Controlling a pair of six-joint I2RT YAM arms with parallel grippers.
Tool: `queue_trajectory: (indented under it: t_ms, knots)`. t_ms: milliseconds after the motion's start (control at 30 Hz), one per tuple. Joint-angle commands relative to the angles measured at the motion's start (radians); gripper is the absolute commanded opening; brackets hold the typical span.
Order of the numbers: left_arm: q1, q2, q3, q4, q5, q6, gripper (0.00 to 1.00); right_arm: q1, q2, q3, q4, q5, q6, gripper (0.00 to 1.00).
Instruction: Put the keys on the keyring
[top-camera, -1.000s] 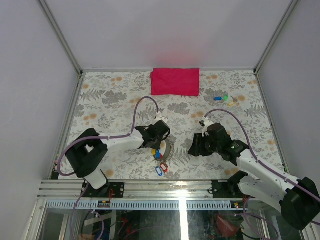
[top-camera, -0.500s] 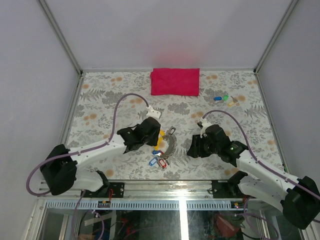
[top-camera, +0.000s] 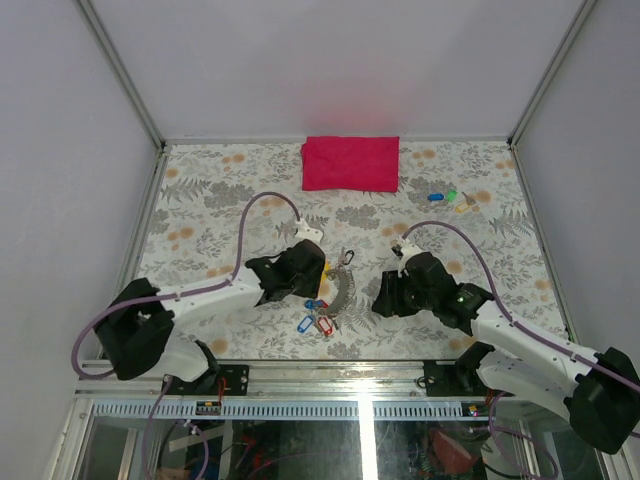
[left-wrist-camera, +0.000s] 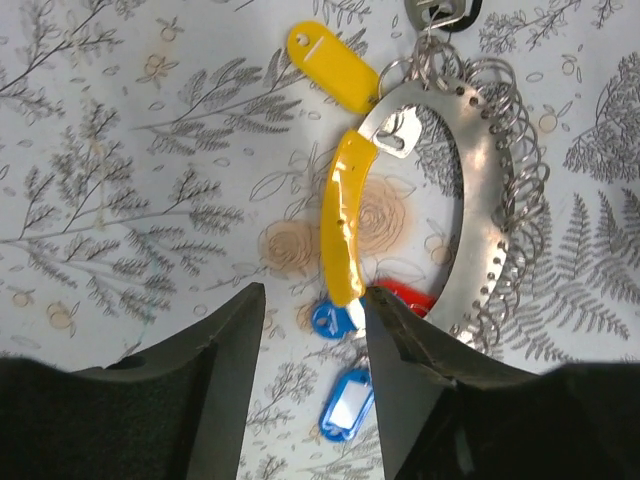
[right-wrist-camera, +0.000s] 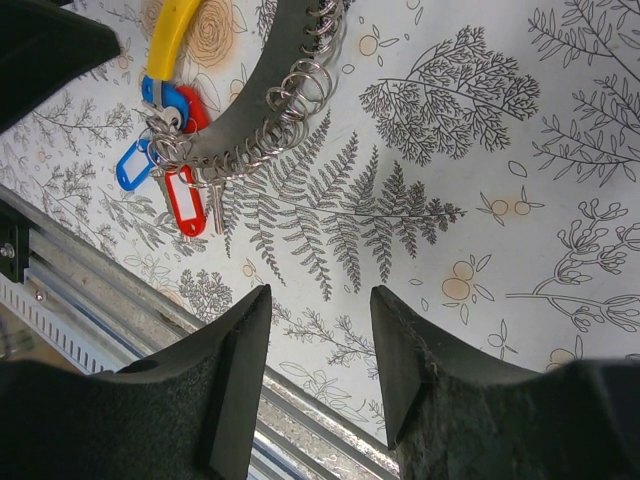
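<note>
In the lower middle of the top view, the left claw (left-wrist-camera: 312, 300) and right claw (right-wrist-camera: 320, 295) gape empty beside tagged keys (right-wrist-camera: 187, 200) at the keyring (left-wrist-camera: 470, 200); tag labels (left-wrist-camera: 350, 408) unreadable.

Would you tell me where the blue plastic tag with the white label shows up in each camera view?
Top external: blue tag low centre, just below-left of the metal band.
Left wrist: bottom centre, below the yellow bar.
Right wrist: left edge, beside the red tag.
Shared landmark: the metal band, perforated and hung with wire rings.
</note>
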Motion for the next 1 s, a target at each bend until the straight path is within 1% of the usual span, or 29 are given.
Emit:
queue_trajectory:
  t_ms: [0, 67, 200, 433, 600, 733, 800, 900, 967]
  knots:
    - [0.003, 0.108, 0.098, 0.05, -0.027, -0.005, 0.48, 0.008, -0.049, 0.017, -0.014, 0.038, 0.013, 0.51]
    - [0.004, 0.158, 0.131, 0.029, -0.035, -0.009, 0.52, 0.008, -0.059, 0.012, -0.025, 0.041, 0.014, 0.51]
    - [0.005, 0.225, 0.156, 0.008, -0.048, -0.026, 0.56, 0.007, -0.082, 0.003, -0.032, 0.045, 0.018, 0.51]
    - [0.01, 0.278, 0.168, -0.004, -0.042, -0.039, 0.56, 0.008, -0.072, 0.0, -0.028, 0.037, 0.014, 0.51]
    - [0.011, 0.305, 0.168, 0.001, 0.004, -0.051, 0.56, 0.008, -0.057, 0.004, -0.024, 0.028, 0.007, 0.51]
    - [0.009, 0.312, 0.153, 0.005, 0.029, -0.068, 0.52, 0.007, -0.048, 0.003, -0.022, 0.031, 0.005, 0.51]
    - [0.01, 0.312, 0.143, 0.005, 0.038, -0.078, 0.48, 0.008, -0.047, 0.0, -0.018, 0.03, 0.004, 0.51]
    - [0.01, 0.314, 0.133, 0.004, 0.056, -0.086, 0.41, 0.008, -0.044, -0.002, -0.01, 0.028, 0.009, 0.51]
    - [0.009, 0.314, 0.127, -0.004, 0.058, -0.09, 0.33, 0.008, -0.041, -0.002, -0.007, 0.027, 0.011, 0.51]
